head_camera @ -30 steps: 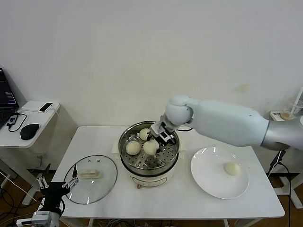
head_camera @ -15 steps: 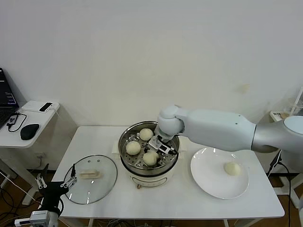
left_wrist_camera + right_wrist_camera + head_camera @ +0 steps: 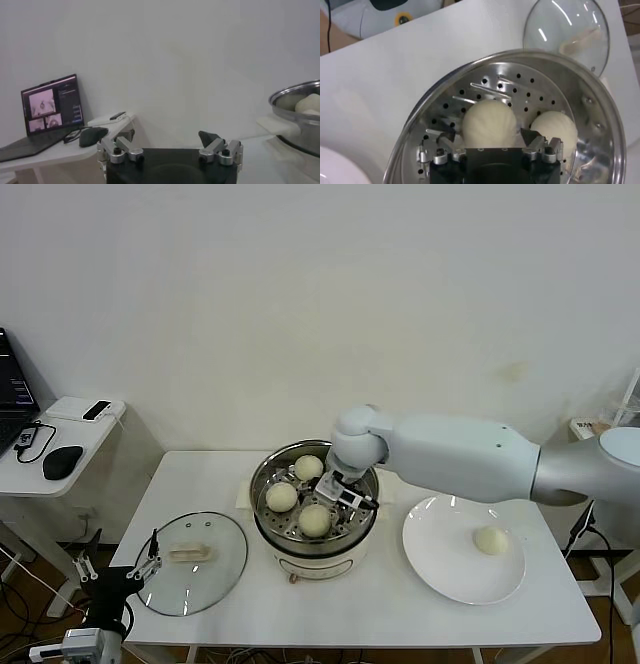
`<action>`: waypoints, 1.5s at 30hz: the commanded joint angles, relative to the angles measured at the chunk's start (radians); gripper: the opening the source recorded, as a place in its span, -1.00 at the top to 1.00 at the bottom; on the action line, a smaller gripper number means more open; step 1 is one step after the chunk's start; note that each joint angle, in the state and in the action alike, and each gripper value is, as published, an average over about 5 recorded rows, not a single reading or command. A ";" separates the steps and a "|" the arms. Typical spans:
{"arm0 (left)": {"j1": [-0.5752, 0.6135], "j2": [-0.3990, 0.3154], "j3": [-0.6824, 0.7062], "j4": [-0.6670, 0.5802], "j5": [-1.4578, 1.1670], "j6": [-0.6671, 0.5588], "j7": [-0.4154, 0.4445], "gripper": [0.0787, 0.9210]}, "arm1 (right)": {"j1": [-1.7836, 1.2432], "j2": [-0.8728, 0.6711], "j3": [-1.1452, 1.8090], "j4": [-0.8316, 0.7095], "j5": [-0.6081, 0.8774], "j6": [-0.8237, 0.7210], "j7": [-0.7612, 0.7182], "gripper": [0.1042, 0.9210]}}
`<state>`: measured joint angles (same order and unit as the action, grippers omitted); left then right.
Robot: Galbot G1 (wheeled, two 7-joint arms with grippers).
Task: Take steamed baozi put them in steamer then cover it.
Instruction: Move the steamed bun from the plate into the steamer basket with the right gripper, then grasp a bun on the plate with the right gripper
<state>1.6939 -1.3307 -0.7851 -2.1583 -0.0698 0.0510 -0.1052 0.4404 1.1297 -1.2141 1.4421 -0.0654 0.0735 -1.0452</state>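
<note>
the right gripper (image 3: 338,490) hangs inside the steamer (image 3: 364,520), its fingers (image 3: 445,141) spread wide on either side of a steamed baozi (image 3: 490,123) that sits on the perforated tray; the bun lies between the fingertips, and the jaws look released rather than clamped on it. in the head view this bun (image 3: 315,519) is the one nearest the front of the pot. two more buns rest on the tray beside it, one toward the left (image 3: 282,497) and one at the back (image 3: 308,467). a fourth bun (image 3: 490,540) lies on the white plate (image 3: 440,569), to the right of the steamer and well apart from it. the glass lid (image 3: 192,562) lies flat on the table (image 3: 380,609) to the left of the pot. the left gripper (image 3: 118,574) waits high at the table's front left corner, jaws spread and empty.
</note>
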 commanded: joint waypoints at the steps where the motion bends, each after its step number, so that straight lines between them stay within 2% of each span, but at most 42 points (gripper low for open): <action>1: -0.003 0.003 -0.001 0.000 -0.001 0.001 0.001 -0.77 | 0.022 -0.040 0.085 -0.001 0.008 -0.025 -0.002 -0.76; 11: -0.011 0.022 0.010 -0.002 -0.005 0.003 0.002 -0.77 | 0.030 -0.276 0.208 0.038 0.100 -0.350 -0.034 -0.76; 19: -0.021 0.036 0.037 0.004 -0.002 0.005 0.004 -0.77 | -0.082 -0.568 0.274 0.096 0.058 -0.409 -0.039 -0.76; 25: -0.031 0.045 0.059 0.016 0.003 0.009 0.005 -0.77 | -0.313 -0.695 0.447 0.101 -0.037 -0.376 -0.049 -0.76; 36: -0.026 0.052 0.072 0.017 0.018 0.014 0.007 -0.77 | -0.790 -0.723 0.810 0.038 -0.195 -0.322 -0.054 -0.76; 45: -0.013 0.045 0.080 0.000 0.033 0.021 0.008 -0.77 | -0.877 -0.633 0.875 -0.060 -0.267 -0.313 -0.037 -0.76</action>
<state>1.6793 -1.2855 -0.7074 -2.1561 -0.0398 0.0701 -0.0978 -0.2472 0.4881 -0.4818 1.4462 -0.2518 -0.2424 -1.0842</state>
